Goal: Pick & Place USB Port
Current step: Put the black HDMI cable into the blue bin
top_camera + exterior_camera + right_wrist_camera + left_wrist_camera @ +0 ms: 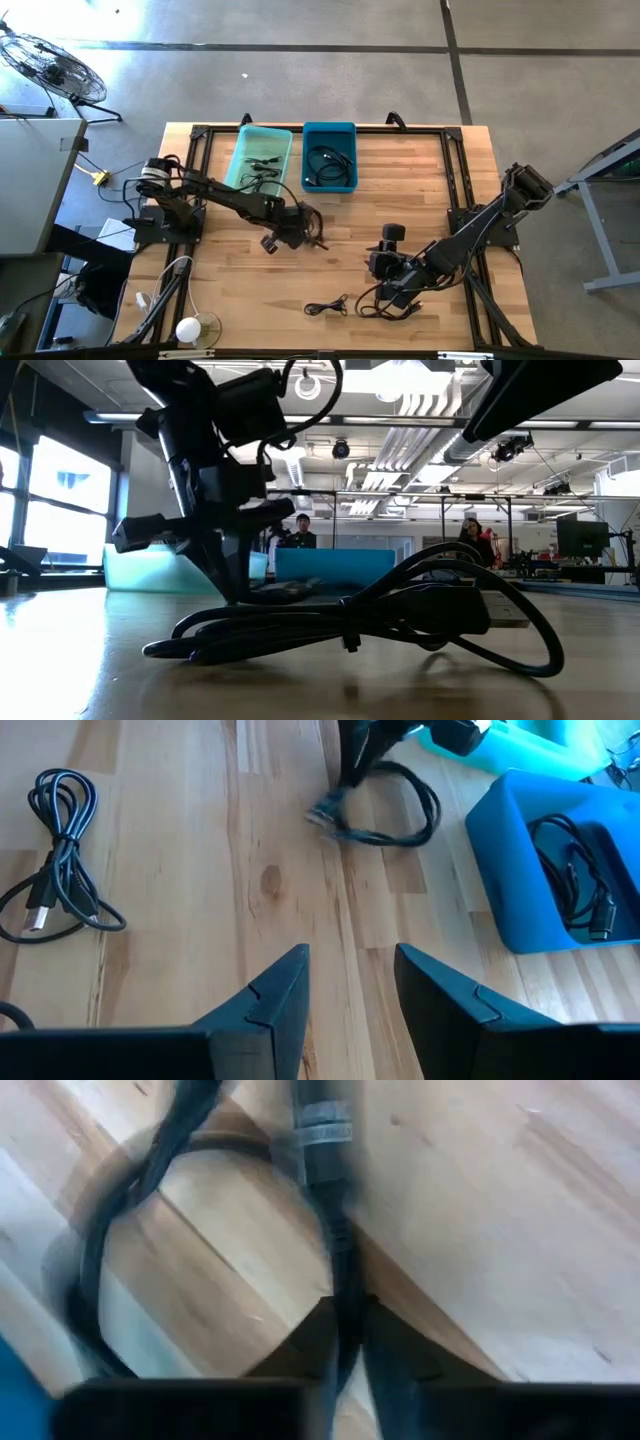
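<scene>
Left gripper (318, 240): down at the wooden table (400, 170), just in front of the blue bin (329, 157); fingers (300, 1350) closed narrowly on a black cable, which runs up between them in the left wrist view.
Held cable (385, 805): a loose black loop with a plug end, lying on the table near the front of the blue bin, gripped at one edge of the loop.
Right gripper (350, 985): over the table, well in front of the blue bin and towards the right; fingers partly apart, nothing between them.
Bundled USB cable (326, 307): coiled and tied, lying flat near the table's front edge, well in front of the blue bin, apart from both grippers.
Blue bin: at the table's back edge, near centre; holds coiled black cables (328, 160).
Teal bin (262, 155): touching or just beside the blue bin on its left; a few small dark cable pieces inside.
Floor fan (55, 68): on the floor, far to the left of the blue bin.
People (302, 530): two figures in the room behind the blue bin, in the low view.
</scene>
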